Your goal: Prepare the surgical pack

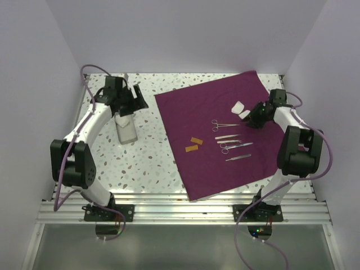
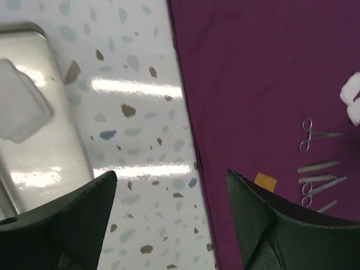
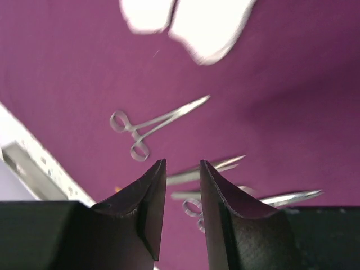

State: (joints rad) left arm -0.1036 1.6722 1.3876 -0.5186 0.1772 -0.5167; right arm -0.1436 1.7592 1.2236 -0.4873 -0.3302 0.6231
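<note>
The plum-purple cloth (image 1: 191, 107) of the surgical pack lies spread flat on the speckled table. On it lie several steel instruments (image 1: 230, 140), two orange strips (image 1: 194, 144) and white pads (image 1: 238, 106). The steel tray (image 1: 126, 130) stands left of the cloth with a white pad (image 2: 19, 107) in it. My left gripper (image 1: 132, 104) hovers open just beyond the tray; nothing is between its fingers (image 2: 171, 173). My right gripper (image 1: 247, 118) hangs beside the white pads (image 3: 191, 22), above a ring-handled clamp (image 3: 140, 126). Its jaws (image 3: 183, 162) stand a narrow gap apart, holding nothing.
White walls close in the table on the left, back and right. An aluminium rail (image 1: 180, 211) runs along the near edge under both arm bases. Speckled tabletop (image 1: 140, 163) shows between the tray and the cloth's left edge (image 2: 188, 112).
</note>
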